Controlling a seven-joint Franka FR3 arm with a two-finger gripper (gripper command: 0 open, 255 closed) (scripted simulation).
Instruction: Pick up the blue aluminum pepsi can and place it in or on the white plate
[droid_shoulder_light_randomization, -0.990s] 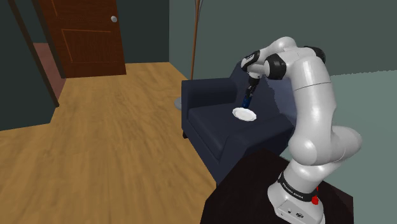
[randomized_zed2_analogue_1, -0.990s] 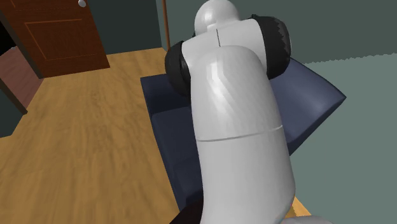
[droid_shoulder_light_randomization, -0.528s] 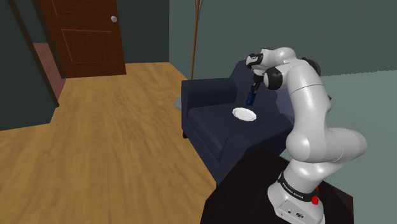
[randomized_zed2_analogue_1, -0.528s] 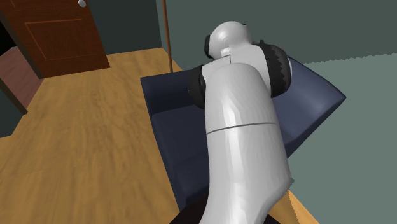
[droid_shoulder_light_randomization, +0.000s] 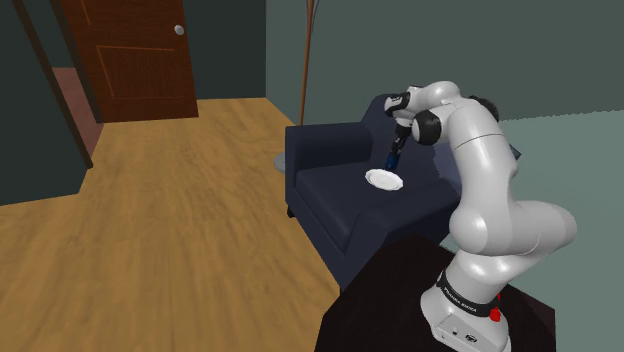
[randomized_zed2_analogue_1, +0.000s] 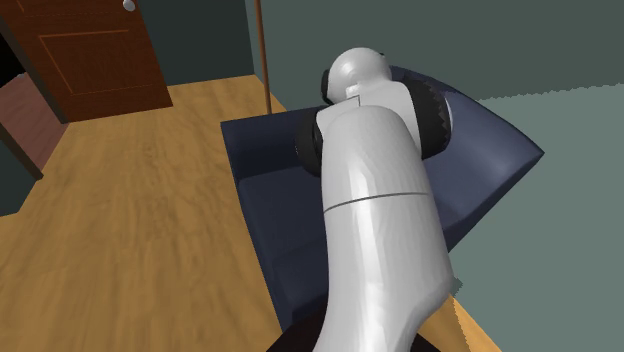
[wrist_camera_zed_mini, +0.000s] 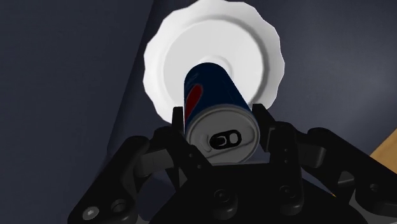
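End effector (wrist_camera_zed_mini: 219, 122) clasps blue can (wrist_camera_zed_mini: 212, 95) over white plate (wrist_camera_zed_mini: 256, 37).

The shoulder view is dim, with soft light. The wood floor (droid_shoulder_light_randomization: 150, 230) at 8 o'clock is the warmest, brightest part. The white arm (droid_shoulder_light_randomization: 488, 180) at 4 o'clock shines on top and goes grey underneath. The wall (droid_shoulder_light_randomization: 570, 60) at 2 o'clock is dark up high and paler lower down, with a wobbly line between. The sofa (droid_shoulder_light_randomization: 340, 200) is very dark, so the white plate (droid_shoulder_light_randomization: 384, 179) glows like a little spot. In the second exterior view, a long soft shine runs down the middle of the arm. The wrist view is the darkest. There the plate at 12 o'clock is bright, with grey shade inside its rim. The can (wrist_camera_zed_mini: 213, 95) has a shiny grey top. The black gripper (wrist_camera_zed_mini: 219, 118) at 6 o'clock almost melts into the dark.
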